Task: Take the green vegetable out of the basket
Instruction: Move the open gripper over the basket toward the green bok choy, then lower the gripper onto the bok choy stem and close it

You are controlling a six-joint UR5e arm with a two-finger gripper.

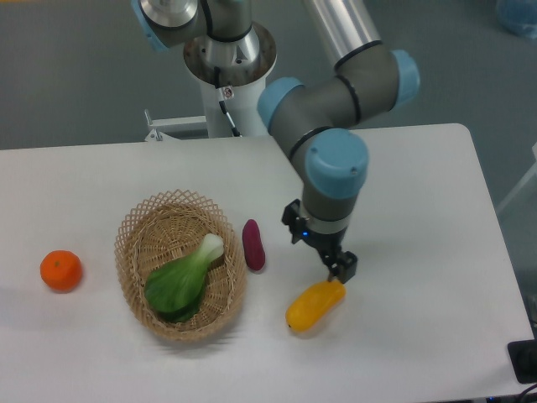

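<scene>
The green vegetable (181,281) has dark green leaves and a pale stem, and it lies slantwise inside the tan woven basket (132,227) at the table's left middle. My gripper (319,249) hangs to the right of the basket, past the purple piece, with its far finger just above the yellow fruit's upper end. Its two fingers stand apart, open, with nothing between them. The vegetable is fully in view and untouched.
A small purple eggplant-like piece (253,244) lies just right of the basket. A yellow elongated fruit (315,304) rests below the gripper. An orange (60,270) sits at the far left. The arm's base column (227,80) stands at the table's back edge.
</scene>
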